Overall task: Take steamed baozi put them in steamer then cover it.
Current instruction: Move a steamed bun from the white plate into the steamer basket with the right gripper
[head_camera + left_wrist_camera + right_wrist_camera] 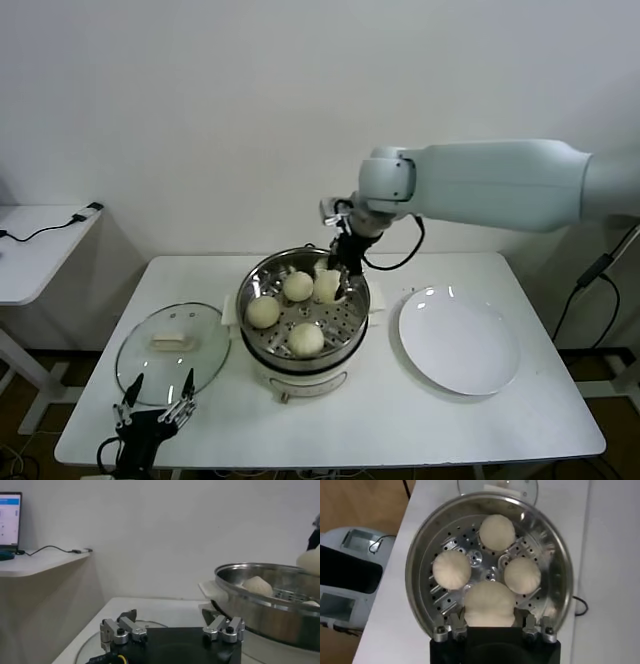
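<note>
The steel steamer [354, 325] stands on its white pot base at the table's middle. Three baozi lie in it [263, 312] [297, 286] [306, 340]. My right gripper [331, 284] is shut on a fourth baozi [326, 285] and holds it inside the basket near the far right rim. In the right wrist view that baozi [490, 604] is squeezed between the fingers [458, 620], above the perforated floor. The glass cover [173, 352] with its cream handle lies flat left of the steamer. My left gripper [158, 408] is open at the table's front left edge, by the cover.
A flat white plate [459, 340] lies right of the steamer. A white side table [40, 245] with a cable stands at the far left. In the left wrist view the steamer's rim [260, 587] rises to the right.
</note>
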`<state>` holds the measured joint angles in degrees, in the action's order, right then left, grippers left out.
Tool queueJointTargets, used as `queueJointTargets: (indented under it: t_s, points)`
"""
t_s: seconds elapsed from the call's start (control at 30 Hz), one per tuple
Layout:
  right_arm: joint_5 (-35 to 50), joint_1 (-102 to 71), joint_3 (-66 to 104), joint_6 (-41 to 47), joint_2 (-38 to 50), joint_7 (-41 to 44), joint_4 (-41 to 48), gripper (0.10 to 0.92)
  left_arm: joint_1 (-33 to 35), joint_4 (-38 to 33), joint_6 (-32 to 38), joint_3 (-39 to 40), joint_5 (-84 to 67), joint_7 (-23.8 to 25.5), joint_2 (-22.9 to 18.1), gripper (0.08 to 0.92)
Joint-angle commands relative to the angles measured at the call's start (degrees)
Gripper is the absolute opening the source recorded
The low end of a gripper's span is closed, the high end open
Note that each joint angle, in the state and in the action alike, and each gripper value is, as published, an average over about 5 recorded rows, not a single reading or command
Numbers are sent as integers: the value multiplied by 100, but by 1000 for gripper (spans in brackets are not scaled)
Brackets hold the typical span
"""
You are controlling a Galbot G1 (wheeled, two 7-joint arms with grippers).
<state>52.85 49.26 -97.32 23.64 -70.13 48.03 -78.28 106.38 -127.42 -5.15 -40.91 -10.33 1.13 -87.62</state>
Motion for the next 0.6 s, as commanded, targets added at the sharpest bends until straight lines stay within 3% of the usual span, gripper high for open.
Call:
queueJointTargets:
  t_s: [0.03,0.6]
  points:
    - [-275,-745,-20,180,-503,-280,433,662,4,-10,-1,-1,-5,5,-6,823]
    - [-574,-869,-81,28,-403,-156,626,668,-73,38,-60,1,-44,19,-25,823]
